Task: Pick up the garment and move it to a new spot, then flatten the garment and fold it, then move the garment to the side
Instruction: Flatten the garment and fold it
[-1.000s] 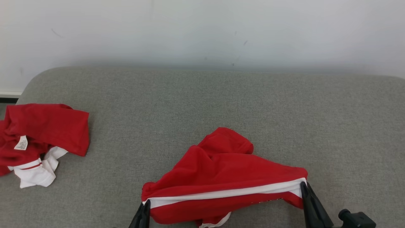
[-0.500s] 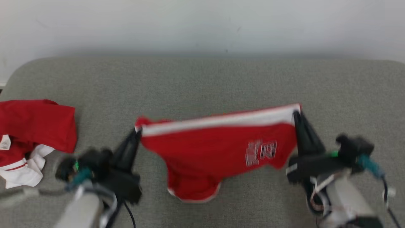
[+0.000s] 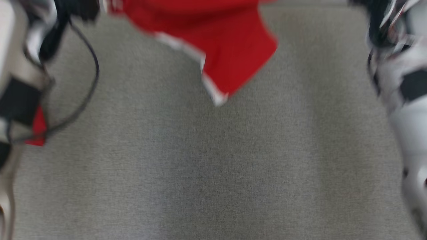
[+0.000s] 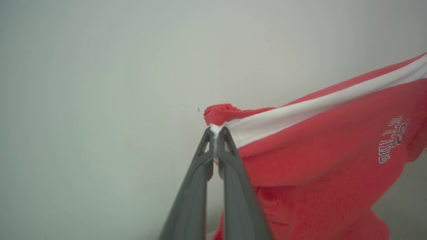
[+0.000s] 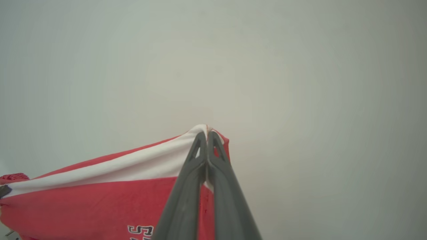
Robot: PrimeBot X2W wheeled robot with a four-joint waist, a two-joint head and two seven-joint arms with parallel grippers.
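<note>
Both arms have lifted since the earlier frames, and the head camera has shifted as well. The red shorts (image 3: pixel 217 36), then stretched low over the grey cloth-covered tabletop (image 3: pixel 213 166), now hang at the top edge of the blurred head view. One white-trimmed leg hem dangles above the tabletop.

The left claw (image 4: pixel 215 130) is pinched tight on one end of the white waistband (image 4: pixel 317 106), with a bunch of red cloth just past its tips. The right claw (image 5: pixel 206 133) is clamped on the opposite end, and the waistband runs taut between the two. Pale lettering (image 4: pixel 393 138) shows on the front of the shorts.

Behind both claws is a plain pale wall (image 4: pixel 100 66). A small piece of other red cloth (image 3: pixel 38 128) shows beside the left forearm (image 3: pixel 20 76).
</note>
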